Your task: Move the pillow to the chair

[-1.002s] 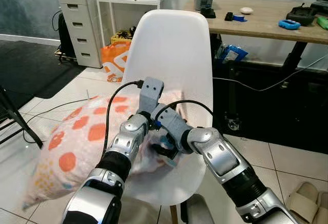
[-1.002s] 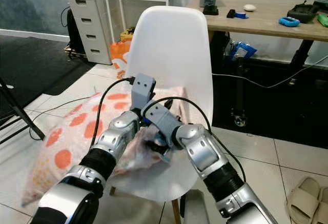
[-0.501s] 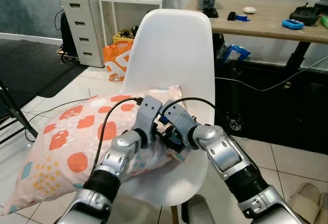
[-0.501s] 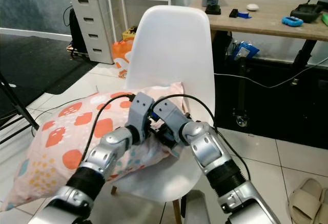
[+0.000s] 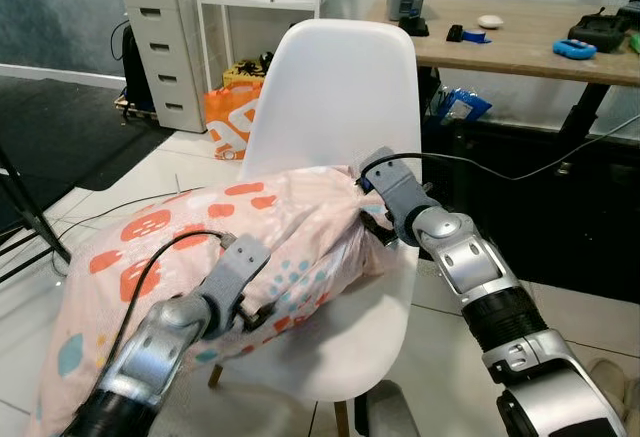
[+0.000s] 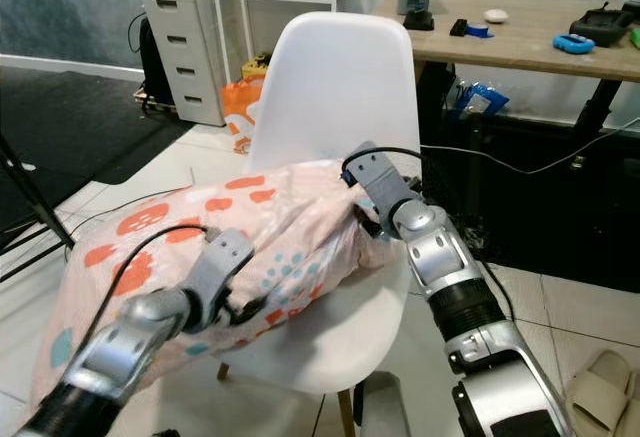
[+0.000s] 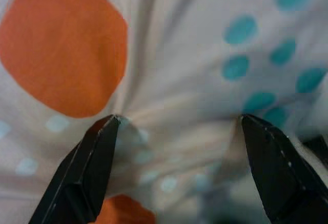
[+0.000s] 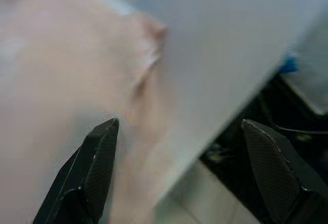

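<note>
Left wrist view: the left gripper is spread wide, both fingertips pressed into the pillow without pinching it. The right gripper is likewise parted wide at the pillow's corner, nothing clamped. The pillow is draped partly over the chair seat.

- Both eye views look forward and down from the head, sharing the chair, pillow and desk.
- Left wrist view sits very close against pillow fabric.
- Right wrist view, blurred, faces the chair edge closely.
</note>
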You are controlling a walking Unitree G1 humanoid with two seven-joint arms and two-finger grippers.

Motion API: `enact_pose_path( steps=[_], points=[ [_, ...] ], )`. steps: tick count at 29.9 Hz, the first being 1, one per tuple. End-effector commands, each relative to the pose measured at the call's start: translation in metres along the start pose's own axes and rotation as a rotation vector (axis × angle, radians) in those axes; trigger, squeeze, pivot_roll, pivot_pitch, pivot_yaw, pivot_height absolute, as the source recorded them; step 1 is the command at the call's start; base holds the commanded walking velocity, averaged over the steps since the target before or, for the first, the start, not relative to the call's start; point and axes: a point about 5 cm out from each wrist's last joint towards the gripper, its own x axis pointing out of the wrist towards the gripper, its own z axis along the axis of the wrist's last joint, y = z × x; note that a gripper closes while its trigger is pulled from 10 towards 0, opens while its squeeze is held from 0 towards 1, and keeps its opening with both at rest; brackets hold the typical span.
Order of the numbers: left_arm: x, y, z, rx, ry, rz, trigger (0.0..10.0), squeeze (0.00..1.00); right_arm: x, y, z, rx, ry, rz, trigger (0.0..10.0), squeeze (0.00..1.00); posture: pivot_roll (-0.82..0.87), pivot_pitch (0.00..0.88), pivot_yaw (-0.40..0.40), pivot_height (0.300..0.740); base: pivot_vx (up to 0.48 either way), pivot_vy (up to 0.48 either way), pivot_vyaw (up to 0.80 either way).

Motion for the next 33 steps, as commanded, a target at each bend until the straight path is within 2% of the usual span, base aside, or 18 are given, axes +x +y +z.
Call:
enact_pose_path(
  steps=[1,4,5,6,8,9,11,14,15,16,17,21,22,23,25,27,30,33],
  points=[
    [-0.006,-0.005,-0.017,-0.042,0.097,-0.04,10.0,0.0,0.001,-0.009,0.004,-0.012,-0.019,-0.038,10.0,0.0,-0.18,0.041,-0.023,0.326,0.0,0.0,0.0],
    [-0.011,-0.006,-0.031,-0.079,0.169,-0.04,10.0,0.0,0.002,-0.009,-0.002,-0.043,0.002,-0.037,10.0,0.0,-0.18,0.037,-0.024,0.326,0.0,0.0,0.0],
    [-0.012,-0.005,-0.034,-0.091,0.197,-0.021,10.0,0.0,0.003,-0.005,-0.012,-0.109,0.04,0.001,10.0,0.0,-0.18,0.03,-0.025,0.326,0.0,0.0,0.0],
    [-0.012,-0.005,-0.034,-0.091,0.197,-0.021,10.0,0.0,0.003,-0.005,-0.012,-0.109,0.04,0.001,10.0,0.0,-0.18,0.03,-0.025,0.326,0.0,0.0,0.0],
    [-0.014,-0.001,-0.036,-0.12,0.222,0.024,10.0,0.0,0.002,0.008,-0.037,-0.234,0.116,0.137,10.0,0.0,-0.18,0.033,-0.027,0.326,0.0,0.0,0.0],
    [-0.014,-0.001,-0.036,-0.12,0.222,0.024,10.0,0.0,0.002,0.008,-0.037,-0.234,0.116,0.137,10.0,0.0,-0.18,0.033,-0.027,0.326,0.0,0.0,0.0],
    [-0.016,0.004,-0.032,-0.163,0.206,0.07,10.0,0.0,-0.008,0.028,-0.053,-0.276,0.082,0.382,10.0,0.0,-0.18,0.033,-0.024,0.326,0.0,0.0,0.0],
    [-0.016,0.004,-0.032,-0.163,0.206,0.07,10.0,0.0,-0.008,0.028,-0.053,-0.276,0.082,0.382,10.0,0.0,-0.18,0.033,-0.024,0.326,0.0,0.0,0.0],
    [-0.017,0.005,-0.03,-0.175,0.2,0.086,10.0,0.0,-0.013,0.033,-0.055,-0.297,0.044,0.461,10.0,0.0,-0.18,0.034,-0.023,0.326,0.0,0.0,0.0],
    [-0.018,0.007,-0.03,-0.186,0.193,0.101,10.0,0.0,-0.023,0.038,-0.055,-0.257,0.008,0.581,10.0,0.0,-0.18,0.037,-0.024,0.326,0.0,0.0,0.0],
    [-0.018,0.007,-0.03,-0.186,0.193,0.101,10.0,0.0,-0.023,0.038,-0.055,-0.257,0.008,0.581,10.0,0.0,-0.18,0.037,-0.024,0.326,0.0,0.0,0.0],
    [-0.021,0.008,-0.029,-0.198,0.199,0.112,10.0,0.0,-0.038,0.042,-0.057,-0.219,-0.016,0.736,10.0,0.0,-0.18,0.039,-0.023,0.326,0.0,0.0,0.0],
    [-0.022,0.008,-0.028,-0.201,0.201,0.113,10.0,0.0,-0.048,0.046,-0.06,-0.204,-0.015,0.849,10.0,0.0,-0.18,0.041,-0.025,0.326,0.0,0.0,0.0],
    [-0.023,0.007,-0.027,-0.201,0.202,0.114,10.0,0.0,-0.071,0.052,-0.063,-0.175,-0.01,1.063,10.0,0.0,-0.18,0.042,-0.025,0.326,0.0,0.0,0.0],
    [-0.023,0.007,-0.027,-0.201,0.202,0.114,10.0,0.0,-0.071,0.052,-0.063,-0.175,-0.01,1.063,10.0,0.0,-0.18,0.042,-0.025,0.326,0.0,0.0,0.0],
    [-0.023,0.007,-0.027,-0.203,0.204,0.117,10.0,0.0,-0.08,0.054,-0.063,-0.165,-0.012,1.14,10.0,0.0,-0.17,0.044,-0.026,0.326,0.0,0.0,0.0],
    [-0.024,0.007,-0.026,-0.206,0.208,0.123,10.0,0.0,-0.072,0.053,-0.066,-0.187,0.004,1.087,10.0,0.0,-0.18,0.044,-0.024,0.326,0.0,0.0,0.0],
    [-0.025,0.007,-0.026,-0.211,0.209,0.127,10.0,0.0,-0.056,0.048,-0.079,-0.259,0.099,0.946,10.0,0.0,-0.17,0.046,-0.025,0.326,0.0,0.0,0.0]
  ],
)
